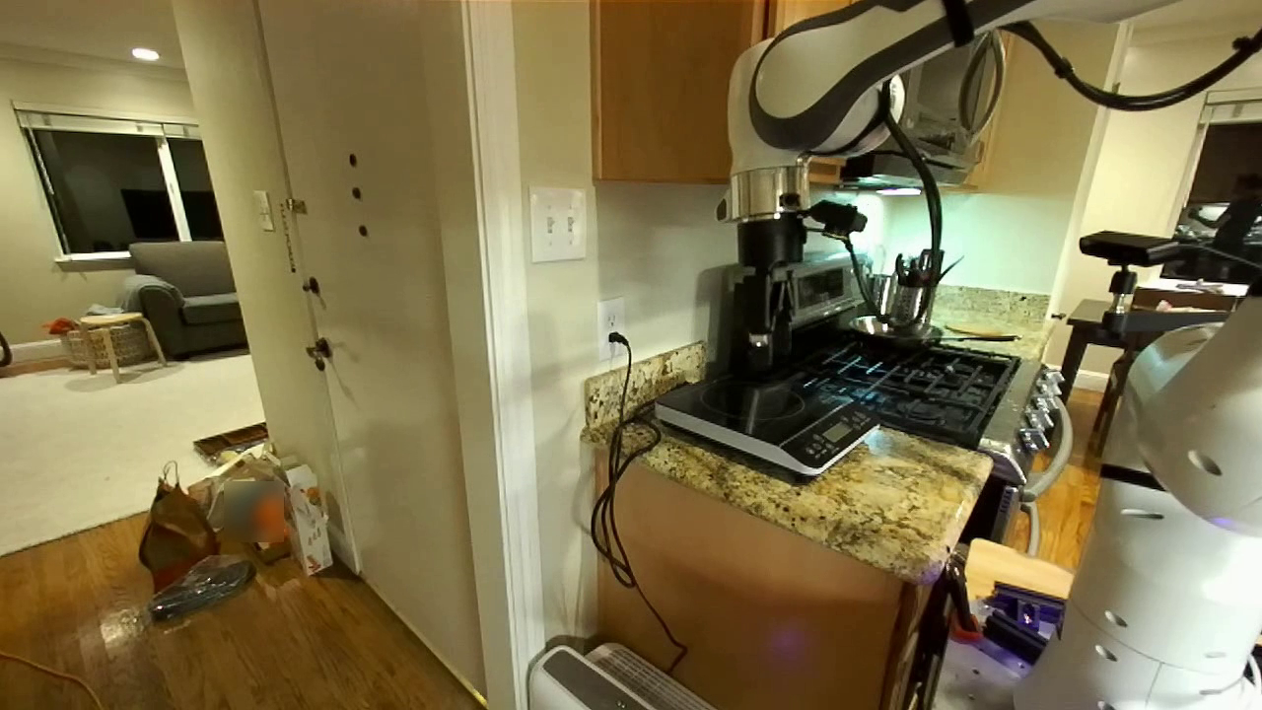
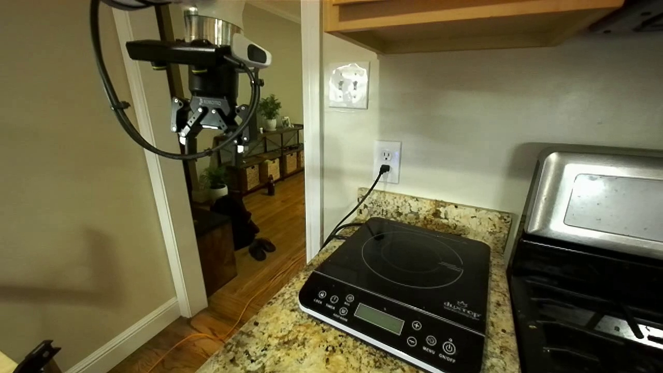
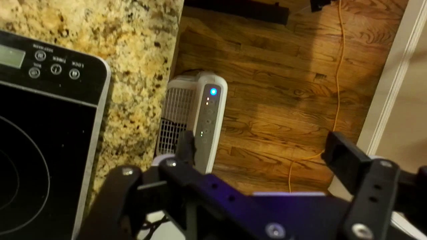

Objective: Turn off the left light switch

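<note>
Wrist view looks down past my gripper (image 3: 262,146): my jaws stand wide apart, floor (image 3: 267,120) showing between them, with cooktop (image 3: 43,133) and counter (image 3: 133,86) toward that picture's left. In an exterior view my arm (image 1: 828,84) arches over from the upper right, bends, and hangs the gripper straight down. The left switch (image 1: 550,227) is on the white plate (image 1: 559,252) on the wall (image 1: 560,394), between door trim (image 1: 505,345) and cabinet (image 1: 675,99), to the picture's left of my jaws and higher in it. In an exterior view I hang close to vertical, jaws spread; the trim shows between me and the plate, which stands apart from me, and glare washes out much of it.
</note>
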Motion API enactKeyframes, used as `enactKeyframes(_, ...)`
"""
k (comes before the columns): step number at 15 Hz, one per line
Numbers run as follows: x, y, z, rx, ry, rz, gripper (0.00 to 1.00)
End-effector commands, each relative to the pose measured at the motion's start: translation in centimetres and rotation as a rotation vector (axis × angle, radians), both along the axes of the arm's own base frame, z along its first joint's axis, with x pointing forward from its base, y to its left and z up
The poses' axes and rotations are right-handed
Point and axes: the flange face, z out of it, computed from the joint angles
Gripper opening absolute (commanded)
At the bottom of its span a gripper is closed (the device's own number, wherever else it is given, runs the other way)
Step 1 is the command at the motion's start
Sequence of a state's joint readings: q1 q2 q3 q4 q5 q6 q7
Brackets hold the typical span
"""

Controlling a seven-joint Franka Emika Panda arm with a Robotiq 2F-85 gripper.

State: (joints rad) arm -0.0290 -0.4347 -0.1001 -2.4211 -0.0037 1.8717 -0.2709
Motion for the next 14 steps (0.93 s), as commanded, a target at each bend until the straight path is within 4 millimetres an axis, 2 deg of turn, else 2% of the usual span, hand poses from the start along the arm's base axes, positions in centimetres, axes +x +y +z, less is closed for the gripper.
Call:
enactKeyframes(1, 2.8, 0.9, 1.3, -0.042, -0.122, 0.070, 1.00)
enactKeyframes(4, 4.4, 0.8, 2.9, -0.087, -0.235, 0.113, 1.00)
enactKeyframes(7, 5.0, 0.2, 4.3, -0.124, -0.296, 0.142, 1.00)
enactKeyframes(8, 4.5, 0.7, 3.6, -0.096, -0.264, 0.103, 1.00)
enactKeyframes(13, 4.7, 0.6, 4.2, -0.105, -0.279, 0.122, 1.00)
enactKeyframes(14, 4.9, 0.6, 4.0, -0.086, -0.282, 0.080, 1.00)
